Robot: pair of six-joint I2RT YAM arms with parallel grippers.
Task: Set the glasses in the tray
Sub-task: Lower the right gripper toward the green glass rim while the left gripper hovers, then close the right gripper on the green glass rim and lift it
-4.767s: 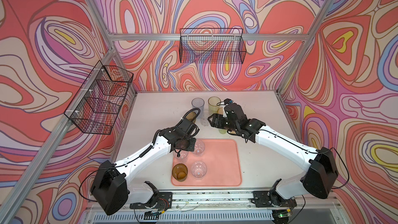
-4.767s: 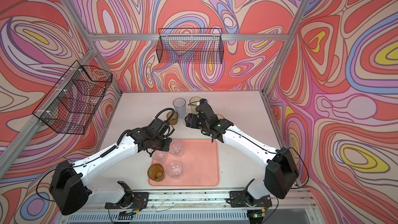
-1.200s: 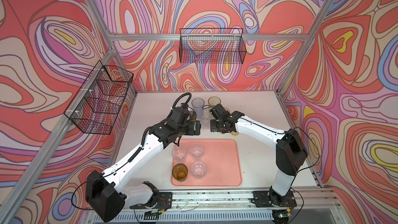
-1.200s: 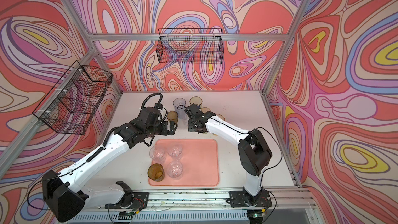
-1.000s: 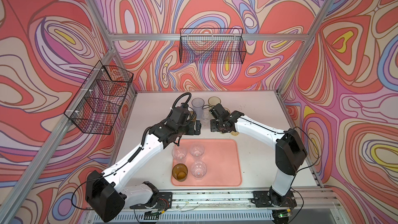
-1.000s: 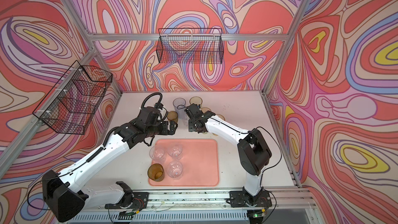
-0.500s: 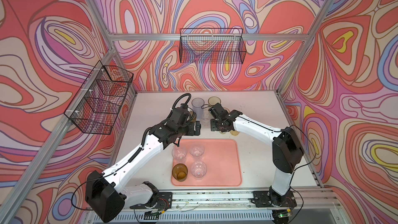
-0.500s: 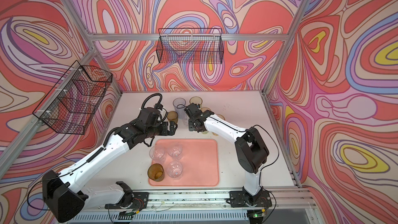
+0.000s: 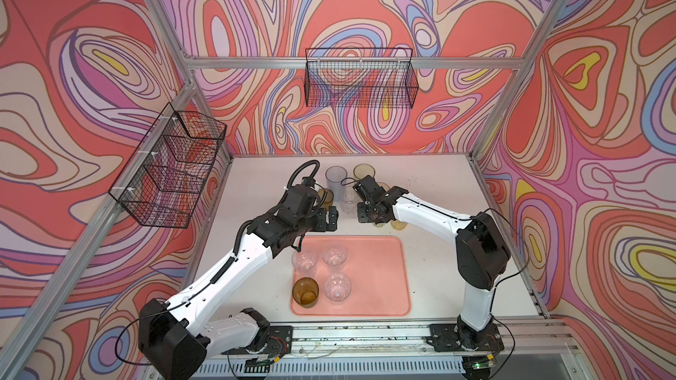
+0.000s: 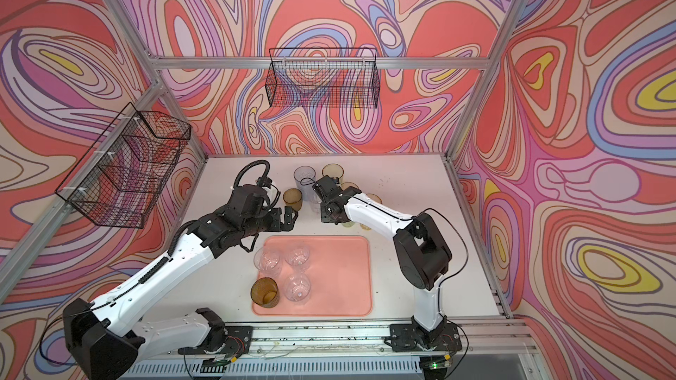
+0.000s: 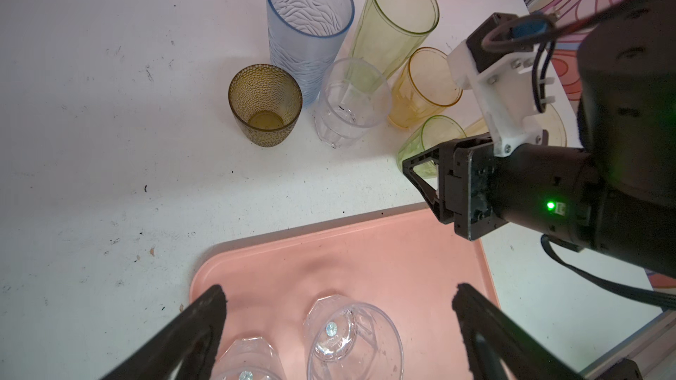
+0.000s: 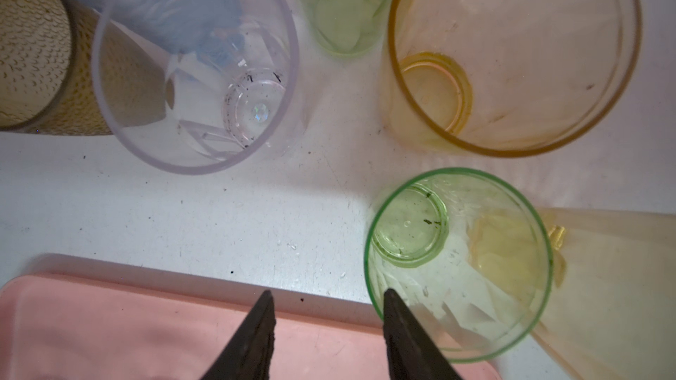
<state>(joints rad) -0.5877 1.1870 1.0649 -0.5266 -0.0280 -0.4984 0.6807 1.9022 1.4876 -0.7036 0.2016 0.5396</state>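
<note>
The salmon-pink tray holds three clear glasses and a brown one. Behind it on the table stand a pale blue glass, a yellow-green glass, a brown glass, a clear glass, a yellow-orange glass and a green glass. My right gripper is open at the tray's far edge. One of its fingers overlaps the green glass's rim; the other is outside it. My left gripper hangs wide open over the tray's far left corner, holding nothing.
A pale yellow glass stands close to the right of the green one. Two black wire baskets hang on the walls, one at the back and one on the left. The two grippers face each other across a narrow gap by the tray's far edge.
The right gripper's jaws have narrowed beside the green glass and the arm has come down and a little sideways. The left arm has risen and shifted; a clear glass at the tray's far side has shifted slightly nearer the front.
</note>
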